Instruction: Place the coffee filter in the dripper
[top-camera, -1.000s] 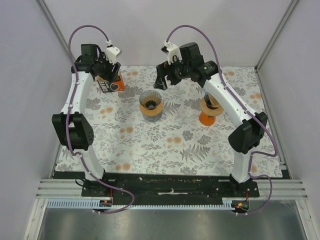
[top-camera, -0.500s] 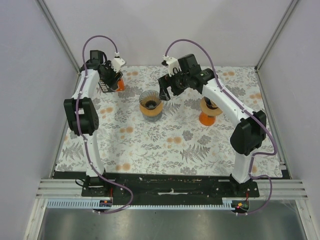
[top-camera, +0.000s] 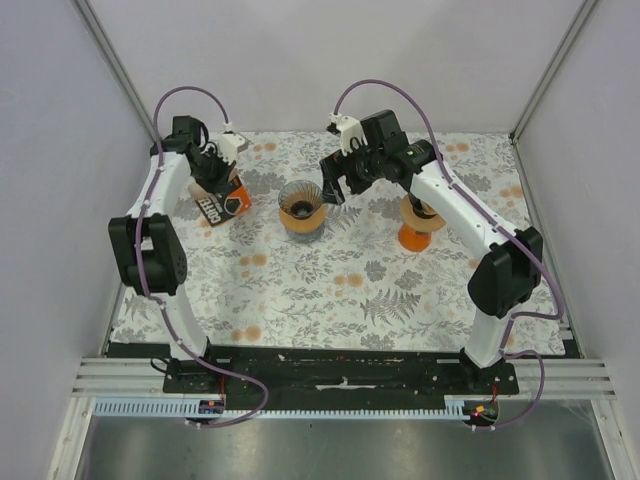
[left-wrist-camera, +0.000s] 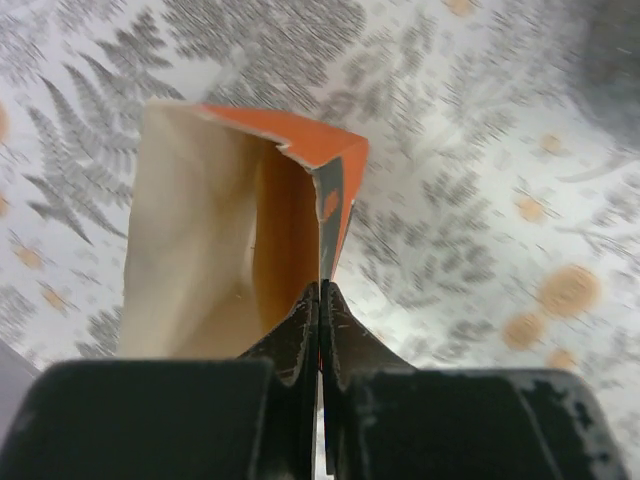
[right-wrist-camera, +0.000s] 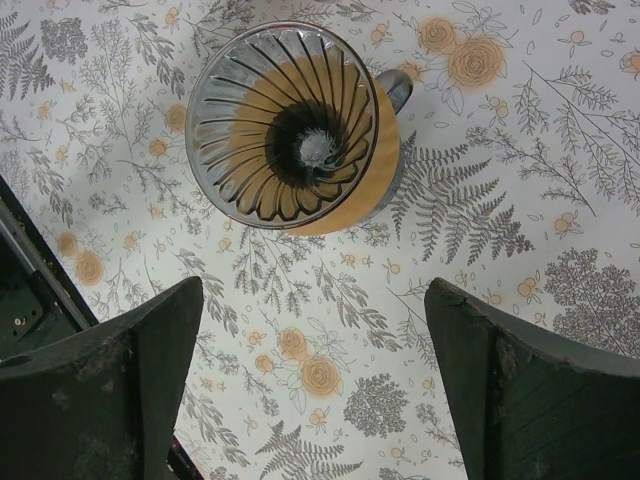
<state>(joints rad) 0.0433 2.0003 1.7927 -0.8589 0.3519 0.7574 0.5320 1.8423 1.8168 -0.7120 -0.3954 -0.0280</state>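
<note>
A floral tablecloth (top-camera: 350, 290) covers the table. At its left rear, the orange coffee-filter carton (top-camera: 224, 204) sits tilted, its top torn open. The left gripper (left-wrist-camera: 321, 292) has its fingers pressed together on the carton's thin side wall. The wrist view shows a pale beige interior, but I cannot tell whether filters lie in it. The glass dripper (right-wrist-camera: 290, 125) stands mid-table on its wooden collar, well apart from the carton. Its ribbed cone is bare down to the hole. The right gripper (right-wrist-camera: 312, 300) hovers just beside and above it, fingers spread wide.
</note>
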